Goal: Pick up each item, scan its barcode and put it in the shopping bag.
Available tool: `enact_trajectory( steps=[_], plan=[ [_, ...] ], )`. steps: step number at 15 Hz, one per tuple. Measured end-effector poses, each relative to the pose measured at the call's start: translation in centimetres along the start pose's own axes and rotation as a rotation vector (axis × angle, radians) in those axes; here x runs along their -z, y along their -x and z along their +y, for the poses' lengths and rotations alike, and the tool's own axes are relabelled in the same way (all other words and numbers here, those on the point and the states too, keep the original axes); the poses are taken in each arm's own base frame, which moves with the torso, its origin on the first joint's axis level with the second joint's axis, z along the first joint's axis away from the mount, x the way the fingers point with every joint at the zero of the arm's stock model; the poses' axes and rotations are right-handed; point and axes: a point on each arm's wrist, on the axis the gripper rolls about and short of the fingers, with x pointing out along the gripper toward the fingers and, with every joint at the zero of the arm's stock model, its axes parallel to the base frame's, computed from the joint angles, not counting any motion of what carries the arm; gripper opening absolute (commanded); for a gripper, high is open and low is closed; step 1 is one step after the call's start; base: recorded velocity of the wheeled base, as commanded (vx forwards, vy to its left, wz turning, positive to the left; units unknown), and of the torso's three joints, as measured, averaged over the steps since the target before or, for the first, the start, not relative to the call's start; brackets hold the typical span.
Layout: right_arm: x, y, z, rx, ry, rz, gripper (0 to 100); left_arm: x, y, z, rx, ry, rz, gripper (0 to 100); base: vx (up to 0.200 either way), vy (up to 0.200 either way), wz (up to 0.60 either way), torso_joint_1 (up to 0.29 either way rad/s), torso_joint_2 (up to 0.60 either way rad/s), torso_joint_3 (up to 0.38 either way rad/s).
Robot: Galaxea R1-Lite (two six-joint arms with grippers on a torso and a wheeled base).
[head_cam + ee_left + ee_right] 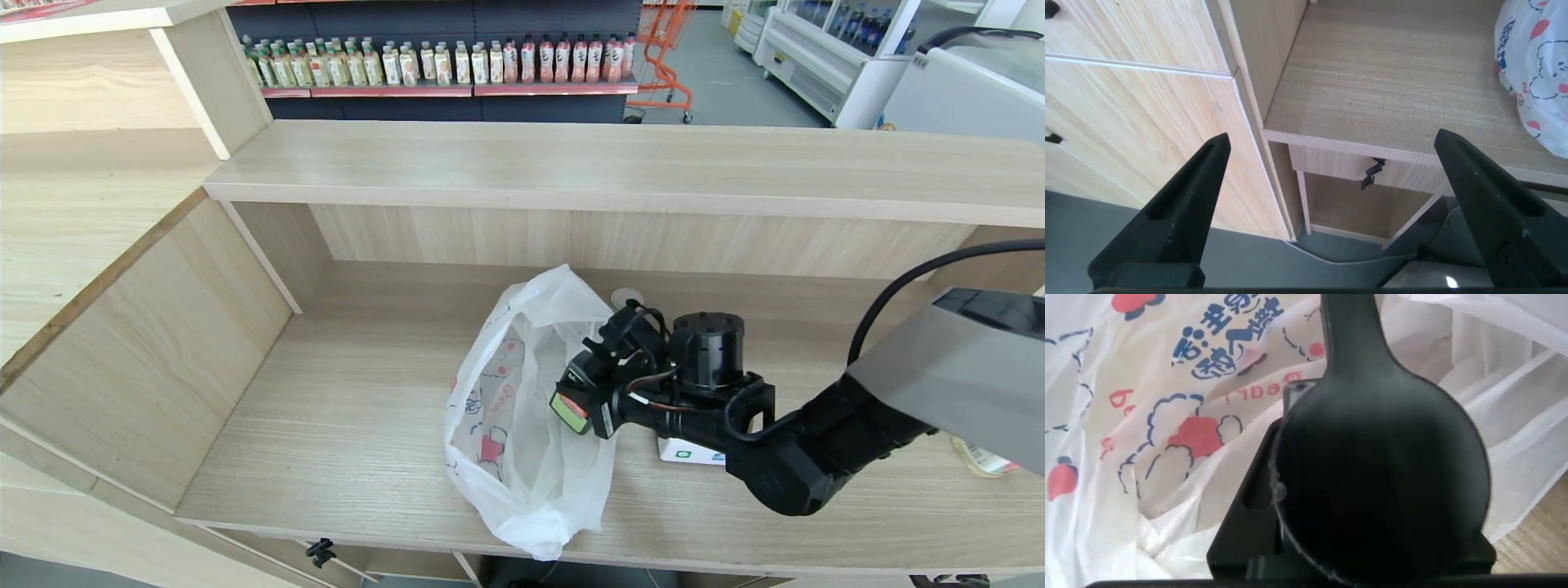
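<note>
A white plastic shopping bag (522, 425) with red and blue cartoon print lies open in the middle of the wooden counter (343, 425). My right gripper (584, 402) hangs at the bag's mouth, shut on a dark item (570, 410) with a green and red label. In the right wrist view that dark item (1380, 457) sits close in front of the printed bag (1167, 392). My left gripper (1333, 145) is open and holds nothing, low in front of the counter's front edge (1372, 147), with the bag (1535, 65) off to one side.
A white box (688, 451) lies on the counter under my right arm. A bottle (984, 461) lies at the far right. A small white disc (627, 296) sits behind the bag. Counter walls rise at the left and back.
</note>
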Motion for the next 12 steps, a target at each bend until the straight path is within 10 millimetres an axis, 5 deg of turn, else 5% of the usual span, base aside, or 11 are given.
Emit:
enact_trajectory(
  steps=[4, 5, 12],
  plan=[
    [1.3, -0.7, 0.2, -0.012, 0.03, 0.029, 0, 0.0, 0.0, 0.0, 0.0, 0.0, 0.0, 100, 0.0, 0.0, 0.0, 0.0, 0.0, 0.0],
    [1.4, -0.8, 0.3, -0.014, 0.027, 0.031, 100, 0.0, 0.0, 0.0, 0.0, 0.0, 0.0, 100, 0.0, 0.0, 0.0, 0.0, 0.0, 0.0],
    [-1.9, -0.9, 0.4, -0.043, -0.299, -0.078, 100, 0.0, 0.0, 0.0, 0.0, 0.0, 0.0, 100, 0.0, 0.0, 0.0, 0.0, 0.0, 0.0]
  ],
)
